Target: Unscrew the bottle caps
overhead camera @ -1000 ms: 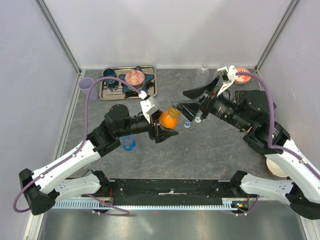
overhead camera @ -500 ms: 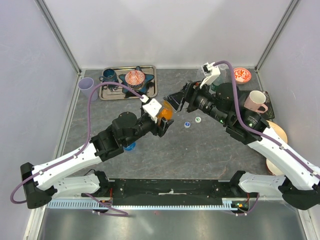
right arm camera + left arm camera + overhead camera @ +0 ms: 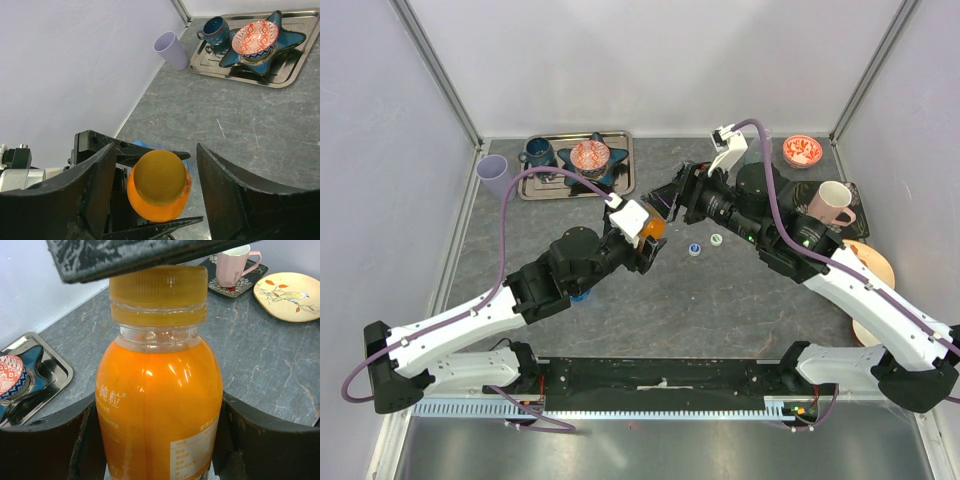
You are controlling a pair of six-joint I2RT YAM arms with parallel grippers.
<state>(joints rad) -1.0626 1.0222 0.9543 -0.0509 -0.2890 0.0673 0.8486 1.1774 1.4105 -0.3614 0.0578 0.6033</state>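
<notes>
the left jaws pinch the orange bottle (image 3: 159, 405) by its body; the right jaws stand spread either side of its orange cap (image 3: 160, 177), not yet touching. closing off-centre, they may slip, or the bottle may twist in the left grip.

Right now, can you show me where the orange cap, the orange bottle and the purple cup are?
orange cap (image 3: 160, 176): right wrist view, on its flat top.
orange bottle (image 3: 160, 390): left wrist view, on the middle of its body.
purple cup (image 3: 172, 54): right wrist view, on its outer wall.
</notes>
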